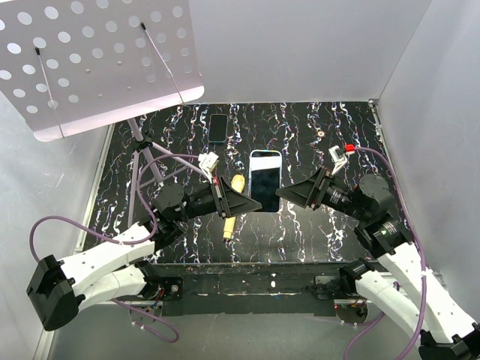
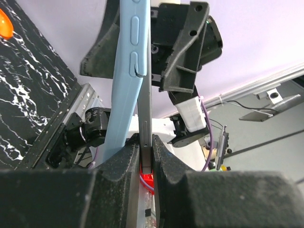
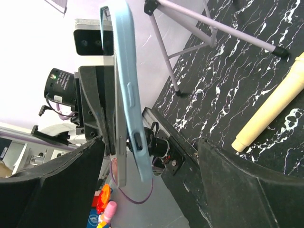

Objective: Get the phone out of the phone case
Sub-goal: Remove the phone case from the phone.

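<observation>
The phone [image 1: 264,178], dark screen up, hangs above the table between both arms inside a light-blue phone case [image 1: 252,166]. In the left wrist view my left gripper [image 2: 146,147] is shut on the phone's grey edge [image 2: 144,95]. The phone case [image 2: 124,80] bends away from that edge, outside the left finger. From the right, my right gripper [image 1: 283,193] faces the phone's other side. Its fingers stand wide apart in the right wrist view [image 3: 147,180], around the grey phone [image 3: 120,156] and the peeled blue case [image 3: 129,85], touching neither.
A second dark phone [image 1: 218,127] lies flat at the back of the marbled table [image 1: 315,225]. A cream and yellow stick [image 1: 232,214] lies under my left gripper. A perforated white plate [image 1: 97,60] on a tripod [image 1: 142,161] overhangs the back left.
</observation>
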